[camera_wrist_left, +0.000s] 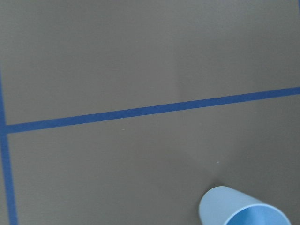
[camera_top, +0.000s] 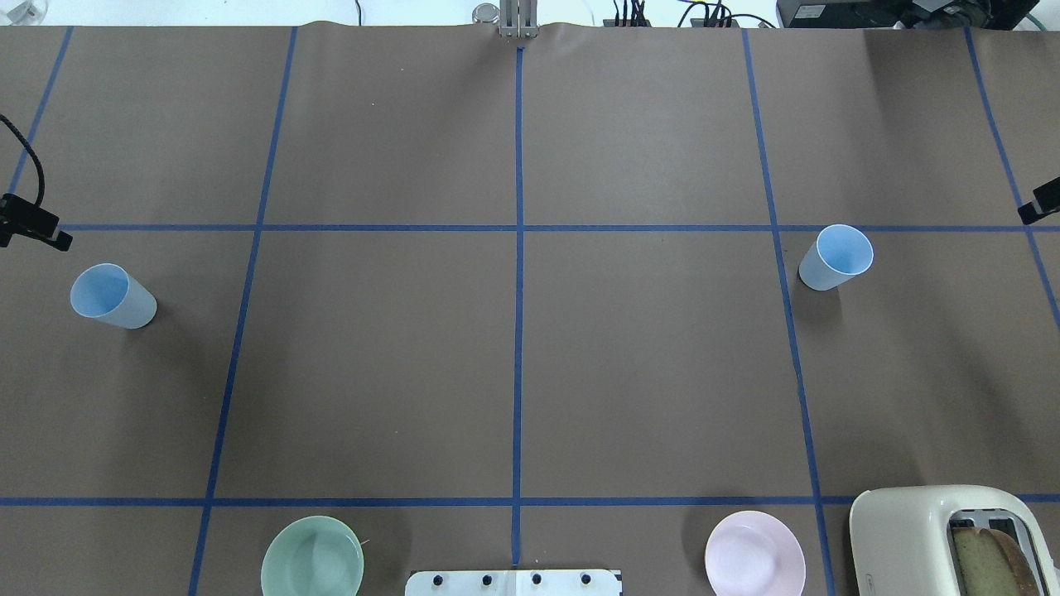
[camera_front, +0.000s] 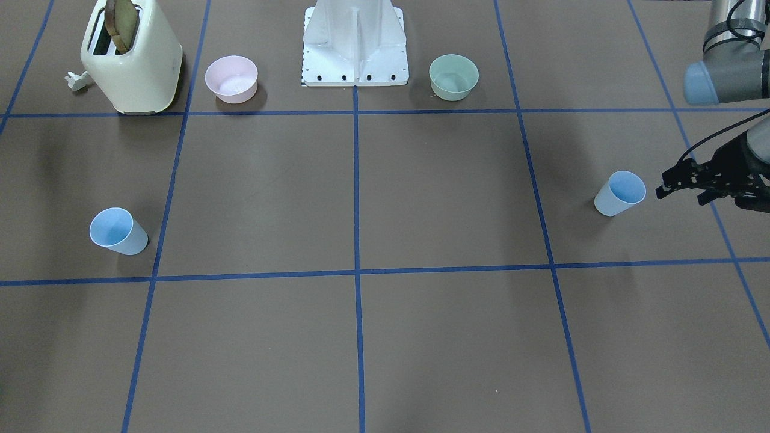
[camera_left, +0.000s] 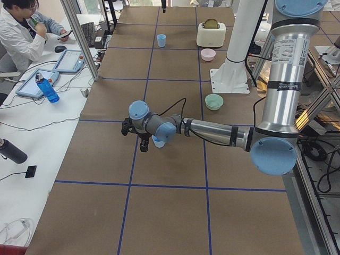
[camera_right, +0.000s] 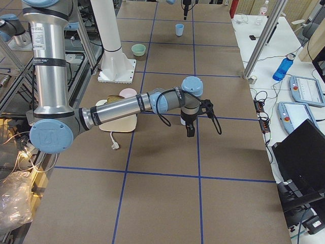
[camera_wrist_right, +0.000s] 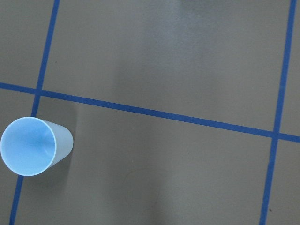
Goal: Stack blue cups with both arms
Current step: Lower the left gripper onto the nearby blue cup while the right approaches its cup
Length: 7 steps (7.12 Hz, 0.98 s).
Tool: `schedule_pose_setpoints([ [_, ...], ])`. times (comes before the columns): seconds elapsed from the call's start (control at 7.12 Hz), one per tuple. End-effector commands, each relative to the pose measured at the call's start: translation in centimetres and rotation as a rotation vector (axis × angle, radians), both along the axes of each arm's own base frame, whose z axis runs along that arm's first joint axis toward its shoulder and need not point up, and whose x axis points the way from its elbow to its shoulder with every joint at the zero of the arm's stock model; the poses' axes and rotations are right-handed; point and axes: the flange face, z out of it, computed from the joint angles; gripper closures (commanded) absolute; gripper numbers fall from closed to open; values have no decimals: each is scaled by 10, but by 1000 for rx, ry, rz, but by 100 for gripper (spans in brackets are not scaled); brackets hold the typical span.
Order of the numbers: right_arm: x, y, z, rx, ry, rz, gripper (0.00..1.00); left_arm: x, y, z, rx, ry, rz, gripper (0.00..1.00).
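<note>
Two pale blue cups stand upright and far apart on the brown table. One cup (camera_top: 112,296) (camera_front: 619,193) is on my left side, low in the left wrist view (camera_wrist_left: 243,212). My left gripper (camera_front: 680,193) (camera_top: 37,228) hovers just beside it, outboard, with its fingers apart and empty. The other cup (camera_top: 836,258) (camera_front: 118,231) is on my right side and shows in the right wrist view (camera_wrist_right: 33,146). My right gripper (camera_top: 1040,203) (camera_right: 190,131) hangs outboard of that cup; only a fragment shows overhead, but it is open and empty.
A mint-green bowl (camera_top: 312,556) and a pink bowl (camera_top: 754,553) sit either side of the white base pedestal (camera_top: 513,583). A cream toaster (camera_top: 952,538) with bread stands at the near right. Blue tape lines cross the table. An operator sits beyond the far edge (camera_left: 21,32).
</note>
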Motion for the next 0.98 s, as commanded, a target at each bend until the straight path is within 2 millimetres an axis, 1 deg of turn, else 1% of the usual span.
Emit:
schedule_pose_setpoints([
  [0.0, -25, 9, 6, -5, -5, -40, 0, 18, 7, -7, -1, 7, 11, 8],
  [0.28, -34, 11, 7, -12, -5, -51, 1, 32, 15, -5, -5, 6, 43, 14],
  [0.42, -39, 12, 7, -12, -5, -62, 1, 36, 23, 0, -10, 4, 56, 15],
  [0.56, -47, 14, 8, -13, -3, -78, 1, 42, 26, 2, -14, 3, 67, 15],
  [0.7, -55, 15, 9, -14, -1, -93, 1, 43, 27, 3, -17, 2, 70, 17],
  [0.84, -57, 12, 5, -6, -2, -96, 1, 44, 27, 5, -20, 0, 72, 20],
])
